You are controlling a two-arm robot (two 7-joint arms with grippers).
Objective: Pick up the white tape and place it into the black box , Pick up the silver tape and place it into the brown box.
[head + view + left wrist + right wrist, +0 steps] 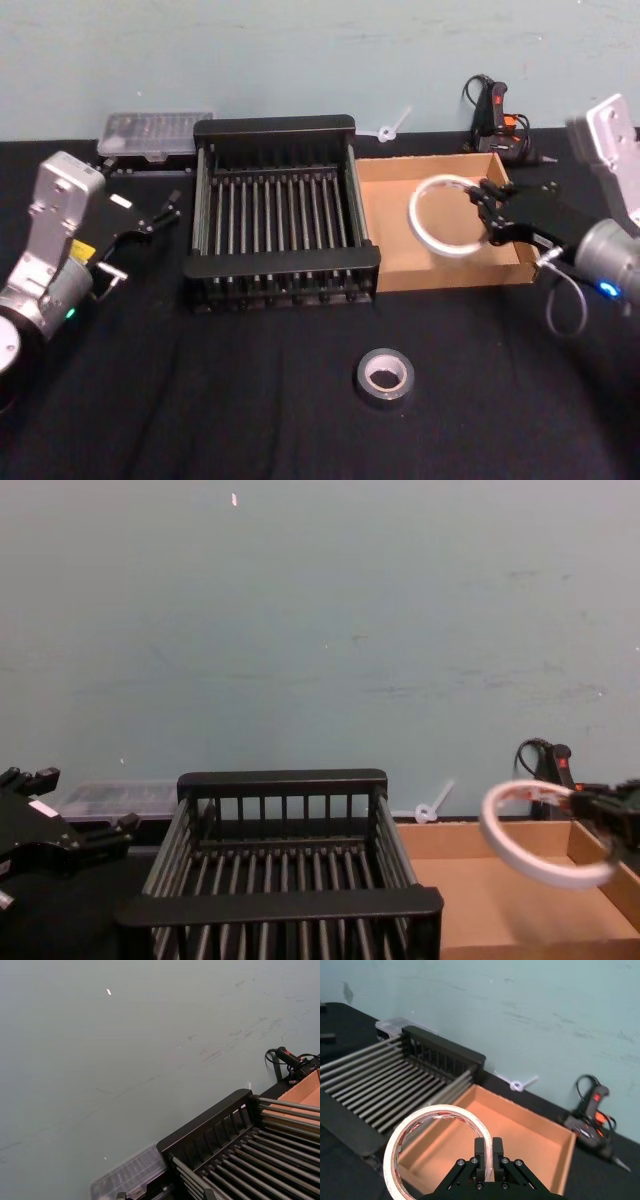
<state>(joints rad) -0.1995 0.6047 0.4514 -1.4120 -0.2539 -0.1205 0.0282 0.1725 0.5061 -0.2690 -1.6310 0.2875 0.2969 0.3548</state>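
We have the white tape (443, 215) off the table, pinched by its rim in the right gripper (490, 212), whose fingers are closed on the roll's right side so that the ring hangs out to the left of the fingers. In the chest view the roll (540, 842) floats tilted above the brown box (500, 905), touching nothing but the fingers. That is the wrong container for it: the black box (282, 205) lies directly to the left, its right wall touching or just beside the cardboard box's left wall (370, 225). So what our next move turns on is a sideways carry to the robot's left, over that shared wall, with the roll leading and the gripper trailing; we judge the height seen from the chest enough to clear the crate's rim (282, 780), though that is only an estimate. From the right wrist, the roll (436, 1152) sits in front of the fingers with the crate's bars (385, 1092) beyond it. The silver tape (385, 375) lies flat on the black table (250, 400), in front of both boxes, untouched. Our left gripper (150, 218) is parked by the crate's left side, its fingers apart and empty.
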